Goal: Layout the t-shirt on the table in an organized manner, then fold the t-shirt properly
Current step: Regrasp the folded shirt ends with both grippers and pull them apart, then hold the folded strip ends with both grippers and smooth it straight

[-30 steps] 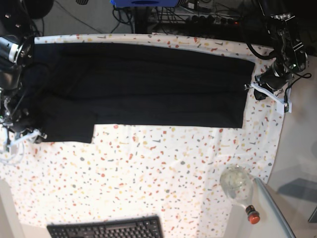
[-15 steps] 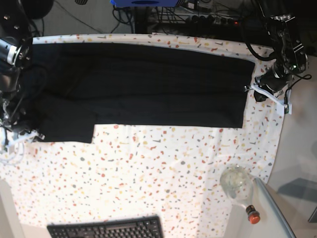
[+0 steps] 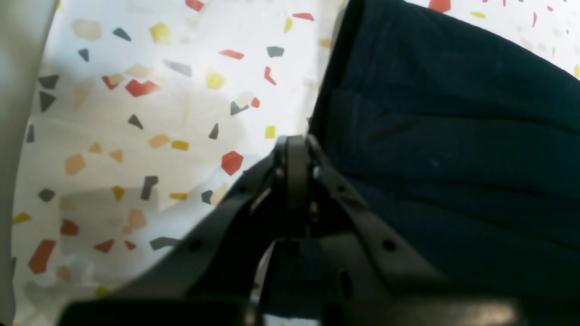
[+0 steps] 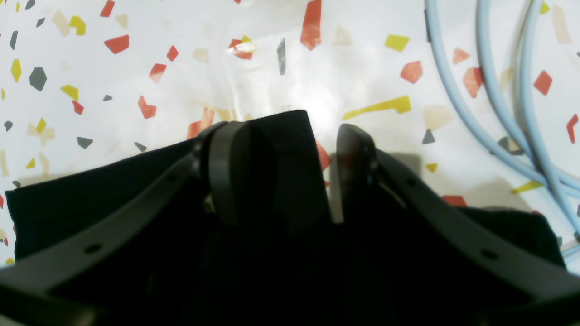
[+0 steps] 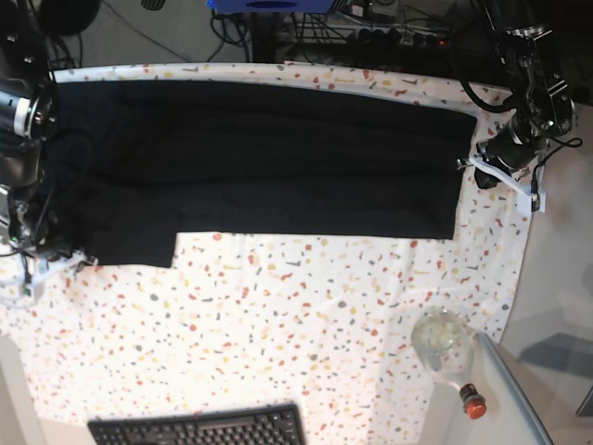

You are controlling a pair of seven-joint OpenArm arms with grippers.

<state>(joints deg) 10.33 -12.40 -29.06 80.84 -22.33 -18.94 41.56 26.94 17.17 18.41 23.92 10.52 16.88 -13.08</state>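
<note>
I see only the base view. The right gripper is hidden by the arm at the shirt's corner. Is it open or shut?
Observer: The right gripper is open, with a corner of the t-shirt between its fingers, as the right wrist view shows.
Operator: And the left gripper?
Observer: The left gripper is shut. Its tip is at the shirt's edge; whether it pinches cloth I cannot tell.
Operator: Anything near the right gripper that I should know?
Observer: Yes, pale blue cables lie on the table just beside it.
</note>
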